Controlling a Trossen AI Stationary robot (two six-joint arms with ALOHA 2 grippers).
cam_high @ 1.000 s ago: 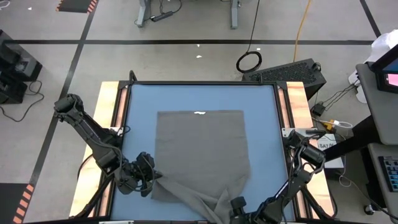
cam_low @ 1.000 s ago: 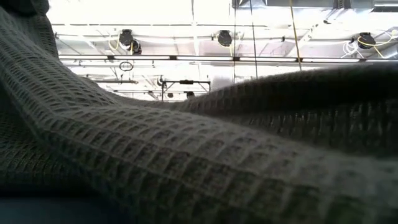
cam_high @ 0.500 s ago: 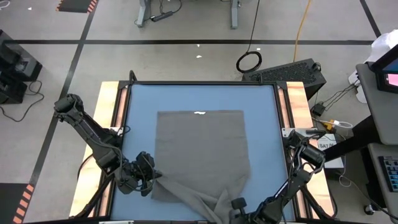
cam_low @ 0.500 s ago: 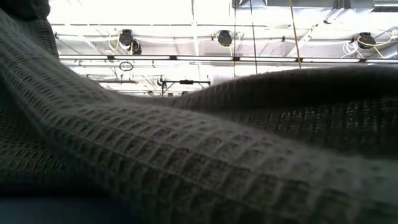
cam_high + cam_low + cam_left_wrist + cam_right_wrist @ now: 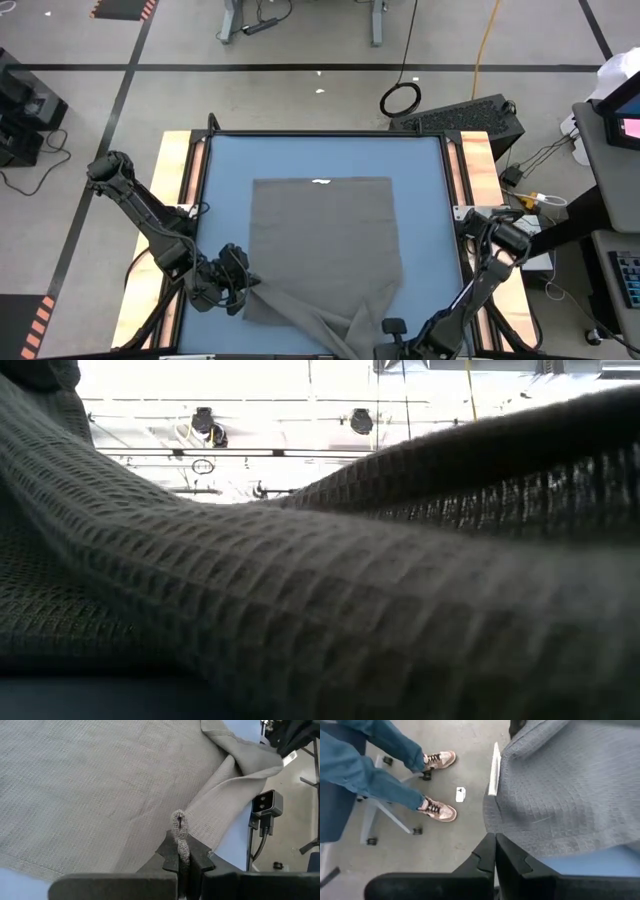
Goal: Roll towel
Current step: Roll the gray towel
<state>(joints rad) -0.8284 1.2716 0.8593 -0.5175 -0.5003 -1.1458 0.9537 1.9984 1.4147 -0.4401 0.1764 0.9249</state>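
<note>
The grey-brown towel [image 5: 325, 240] lies spread on the blue table [image 5: 225, 200], its white tag [image 5: 321, 182] at the far edge. Its near edge is bunched into folds. My left gripper [image 5: 243, 290] is shut on the near left corner. My right gripper [image 5: 390, 328] is shut at the bunched near right part, close to the table's near edge. In the low view the towel [image 5: 300, 610] fills most of the picture. My left gripper pinches a small upright fold of the towel's edge [image 5: 180, 832] between its two fingers, close to the near left corner. It comes in low from the table's left. The cloth beyond lies flat on the table. My right gripper has its shut fingertips at the towel's near edge [image 5: 492, 827], coming from the table's right side. The fingers hide how much cloth is between them. The cloth beyond them [image 5: 570, 785] rises in a slack hump.
Wooden rails [image 5: 180, 170] run along the table's left and right sides. Bare blue surface lies left, right and beyond the towel. Past the near edge a person's legs and shoes [image 5: 437, 810] stand on the floor by a chair base [image 5: 375, 820].
My right gripper has shifted slightly toward the table's right edge. In the low view the towel's fold on the picture's right has risen higher, while the rest of the cloth and its far edge have stayed in place.
</note>
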